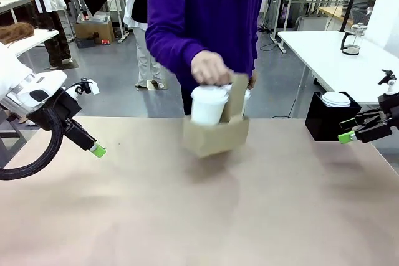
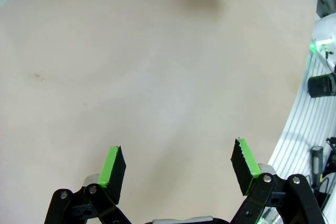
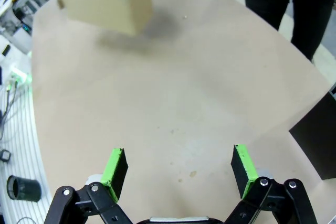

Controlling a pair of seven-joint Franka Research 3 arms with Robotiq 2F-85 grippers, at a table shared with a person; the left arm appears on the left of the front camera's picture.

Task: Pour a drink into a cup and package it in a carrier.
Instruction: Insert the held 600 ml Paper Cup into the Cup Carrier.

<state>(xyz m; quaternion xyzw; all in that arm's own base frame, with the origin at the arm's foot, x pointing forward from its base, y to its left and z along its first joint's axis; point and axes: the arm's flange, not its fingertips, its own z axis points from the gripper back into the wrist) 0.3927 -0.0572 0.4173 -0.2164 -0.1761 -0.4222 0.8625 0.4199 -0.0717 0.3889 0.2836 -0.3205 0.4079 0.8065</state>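
At the left side of the table, the left gripper (image 1: 95, 148) is hovering low over bare tabletop, well apart from everything else. Its own wrist camera is showing the two green-padded fingers (image 2: 112, 167) spread wide with nothing between them, so it is released and empty. It appears to be parked out of the way, leaving the middle of the table (image 1: 199, 216) free for the person.

In the middle, at the far edge, a person in a purple top is gripping the upright handle panel of the brown cardboard carrier (image 1: 215, 135) with one hand (image 1: 211, 68). The carrier is tilting slightly and a soft shadow is lying beneath it, so it is probably being lifted off or lowered to the table; which of the two cannot be told. The tall white cup (image 1: 208, 104), wearing its domed lid, is sitting in the carrier's near slot. A second white shape is showing behind the handle panel, too hidden to identify. The lidded cup standing inside the carrier suggests the packaging is done or nearly so.

At the right, a black box (image 1: 327, 116) is standing on the table with a white lidded cup (image 1: 335, 99) inside. Just beside it, the right gripper (image 1: 348, 130) is hanging above the table edge, its fingers (image 3: 117, 167) likewise splayed apart and holding nothing, apparently waiting clear of the handover.
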